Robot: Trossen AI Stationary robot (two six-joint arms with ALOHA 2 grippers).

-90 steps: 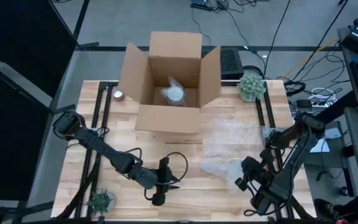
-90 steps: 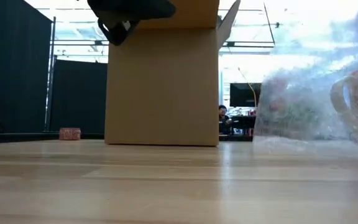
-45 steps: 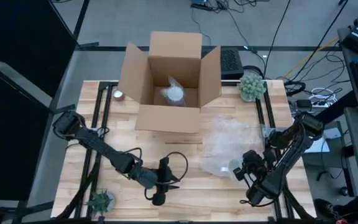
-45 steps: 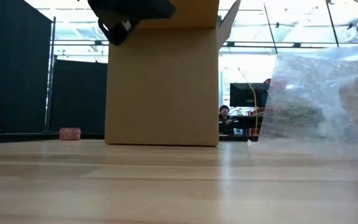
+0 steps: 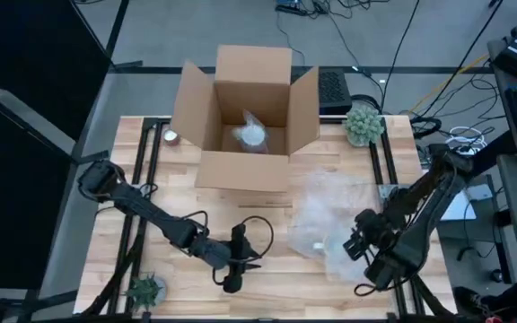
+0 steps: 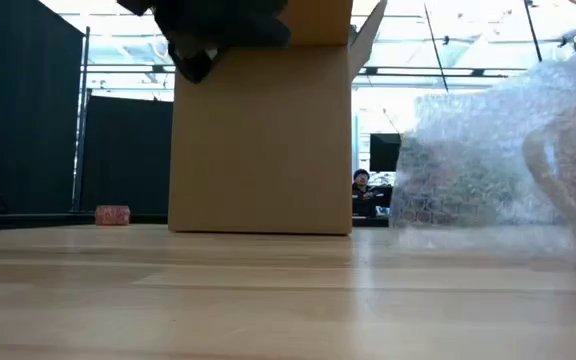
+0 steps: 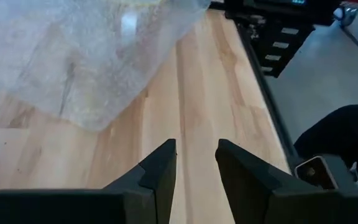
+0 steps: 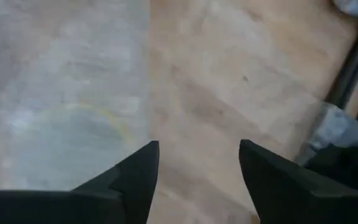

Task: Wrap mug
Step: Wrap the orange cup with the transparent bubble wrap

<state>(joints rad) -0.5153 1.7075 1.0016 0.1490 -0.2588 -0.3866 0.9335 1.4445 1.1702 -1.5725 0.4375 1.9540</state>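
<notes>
Left gripper (image 5: 232,266): low over the wooden tabletop (image 5: 267,265) at 6 o'clock, fingers slightly parted, empty.
Pale mug (image 5: 334,243): under clear bubble wrap sheet (image 5: 330,211) at 4 o'clock; orientation unclear.
Right gripper (image 5: 359,242): beside the mug, fingers spread, empty.

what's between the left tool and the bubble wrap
Only bare wood table. In the high view the left tool hovers near the front edge, apart from the bubble wrap; the left wrist view shows clear planks ahead of its open fingers.

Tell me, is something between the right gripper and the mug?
Only the bubble wrap: it lies over the mug, which shows through it. The right gripper, open, sits at the wrap's edge. Nothing else visible blocks it.
</notes>
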